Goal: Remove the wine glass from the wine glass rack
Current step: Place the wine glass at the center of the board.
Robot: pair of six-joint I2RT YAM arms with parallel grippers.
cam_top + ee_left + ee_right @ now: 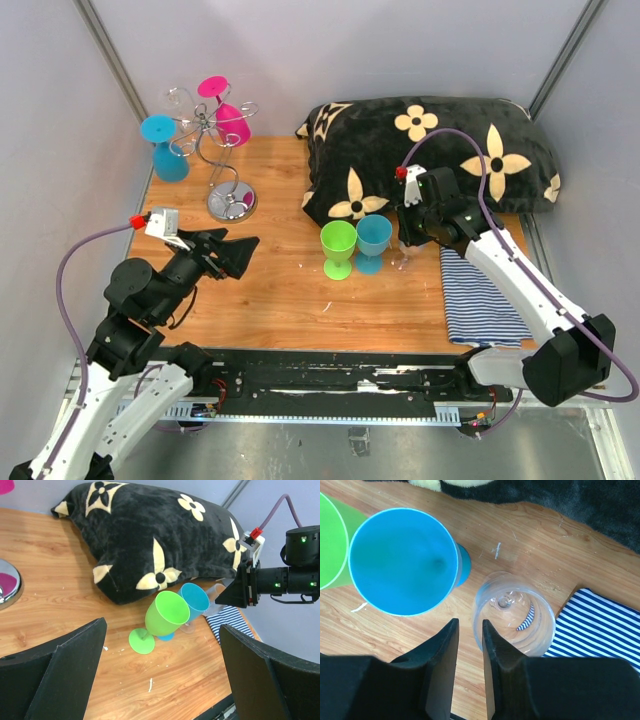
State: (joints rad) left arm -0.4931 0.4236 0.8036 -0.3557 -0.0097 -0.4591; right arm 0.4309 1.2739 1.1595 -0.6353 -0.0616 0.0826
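- Light wooden tabletop [280, 295] is sitting inside pale grey walls [350, 50].
- Thin silver wire wine glass rack [232, 204] is standing back-left, pink glass [232, 120] and blue glass [165, 150] hanging on it.
- Left gripper [245, 258] is gaping wide, empty.
- Right gripper [470, 629] is nearly closed at the rim of the clear wine glass [515, 615], which is standing on the table; can't tell if gripping.

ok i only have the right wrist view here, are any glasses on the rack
observer: yes, a pink glass and a blue glass hang foot up on the wine glass rack.
operator: where does the rack sit
observer: at the far left corner of the table.
operator: and the other arm
observer: the left tool is wide open and empty, above the near left of the table, aimed at the green glass.
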